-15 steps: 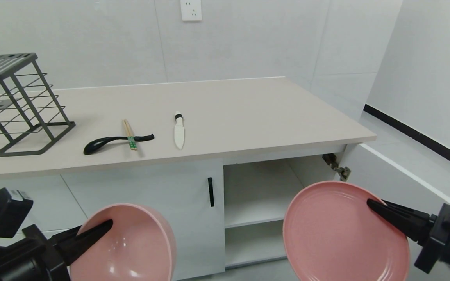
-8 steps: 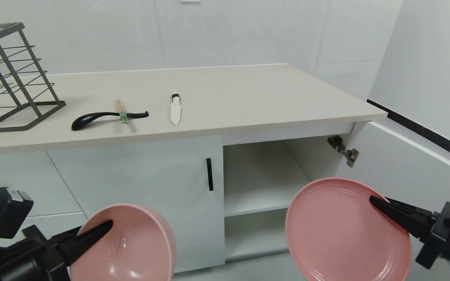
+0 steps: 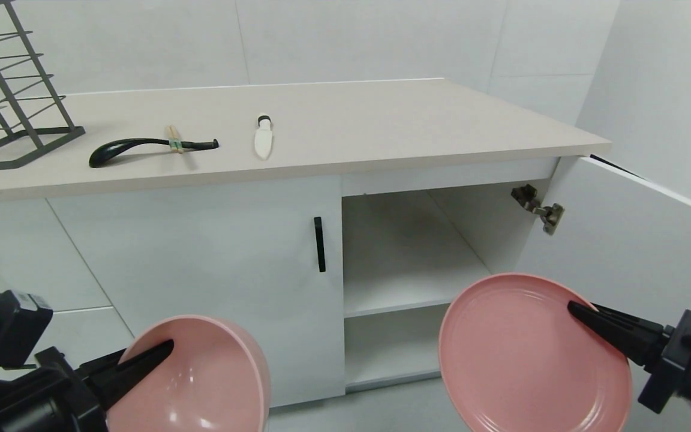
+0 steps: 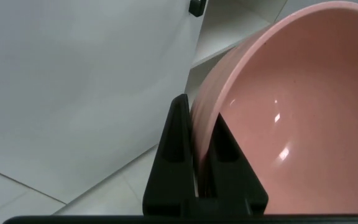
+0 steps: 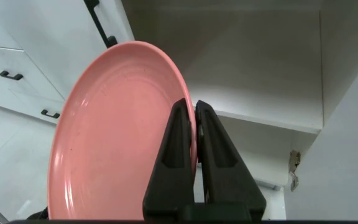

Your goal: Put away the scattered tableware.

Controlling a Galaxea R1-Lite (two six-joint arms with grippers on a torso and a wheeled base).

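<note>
My left gripper (image 3: 159, 351) is shut on the rim of a pink bowl (image 3: 207, 378), held low in front of the closed left cabinet door (image 3: 213, 264). In the left wrist view the bowl (image 4: 291, 118) sits clamped between the fingers (image 4: 179, 143). My right gripper (image 3: 579, 315) is shut on the rim of a pink plate (image 3: 519, 354), held tilted before the open cabinet (image 3: 405, 258). The right wrist view has the plate (image 5: 117, 137) edge between the fingers (image 5: 180, 143). On the counter (image 3: 351, 120) lie a black spoon (image 3: 135, 146), chopsticks (image 3: 173, 139) and a white knife (image 3: 263, 138).
A black wire rack (image 3: 3, 90) stands at the counter's far left. The cabinet's right door (image 3: 633, 240) is swung open beside my right arm. Inside are a white shelf (image 3: 405, 288) and a lower space (image 3: 387, 354). A black handle (image 3: 319, 244) marks the closed door.
The head view has tilted downward, so counter and rack sit higher in the picture and more of the cabinet shows. Both grippers keep their hold on bowl and plate.
</note>
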